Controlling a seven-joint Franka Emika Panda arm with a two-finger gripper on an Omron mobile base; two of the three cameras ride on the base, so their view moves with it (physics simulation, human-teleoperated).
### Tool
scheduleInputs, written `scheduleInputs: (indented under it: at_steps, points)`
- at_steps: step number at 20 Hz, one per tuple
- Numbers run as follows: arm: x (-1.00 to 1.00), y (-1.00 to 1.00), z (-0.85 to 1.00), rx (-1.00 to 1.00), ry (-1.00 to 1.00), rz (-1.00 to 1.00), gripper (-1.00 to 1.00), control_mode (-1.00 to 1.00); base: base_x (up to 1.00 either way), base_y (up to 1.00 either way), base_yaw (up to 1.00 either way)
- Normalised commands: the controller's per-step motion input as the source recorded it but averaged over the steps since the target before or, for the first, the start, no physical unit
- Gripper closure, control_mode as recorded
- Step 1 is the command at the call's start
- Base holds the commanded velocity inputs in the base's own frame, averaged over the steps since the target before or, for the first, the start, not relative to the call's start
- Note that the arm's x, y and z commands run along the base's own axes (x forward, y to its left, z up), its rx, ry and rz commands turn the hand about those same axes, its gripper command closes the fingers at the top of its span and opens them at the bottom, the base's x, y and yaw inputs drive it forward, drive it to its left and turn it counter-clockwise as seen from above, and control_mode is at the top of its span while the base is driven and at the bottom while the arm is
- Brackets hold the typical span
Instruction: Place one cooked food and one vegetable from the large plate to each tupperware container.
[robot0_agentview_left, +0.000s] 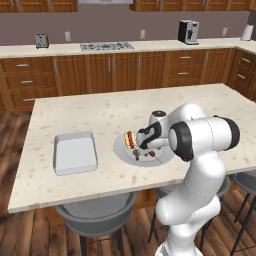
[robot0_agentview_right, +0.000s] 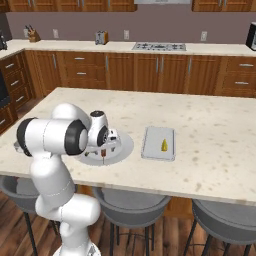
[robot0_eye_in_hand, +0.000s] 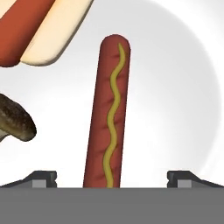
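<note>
Speckled cream worktop (robot0_agentview_left: 100, 112), wood cabinets behind. End effector (robot0_eye_in_hand: 111, 177) released, jaws wide, straddling skewered sausage (robot0_eye_in_hand: 108, 111) on large plate (robot0_eye_in_hand: 183, 87); hot dog (robot0_eye_in_hand: 39, 26) at 11 o'clock, mushroom (robot0_eye_in_hand: 15, 120) at 9. Risks: closing off-centre rolls the sausage; skewer snagging the rim. No readable writing anywhere.

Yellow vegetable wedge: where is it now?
The yellow vegetable wedge lies inside the pale grey rectangular tray in the right base view, right of the round light grey plate, on the island counter.
</note>
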Motion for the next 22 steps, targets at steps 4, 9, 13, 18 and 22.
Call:
scheduleInputs:
  at_steps: [4,9,13,18,22]
  points:
    - [0.00,0.00,-0.11,0.01,0.00,0.00,-1.00,-1.00,0.00,0.00,0.00]
    - [0.00,0.00,-0.06,0.01,0.00,0.00,1.00,-1.00,0.00,0.00,0.00]
    - [0.00,-0.05,0.00,0.00,0.00,0.00,1.00,-1.00,0.00,0.00,0.00]
    - [0.00,-0.44,0.31,0.01,0.00,-0.04,1.00,-1.00,0.00,0.00,0.00]
    - [0.00,-0.81,0.96,0.03,-0.12,-0.20,1.00,-1.00,0.00,0.00,0.00]
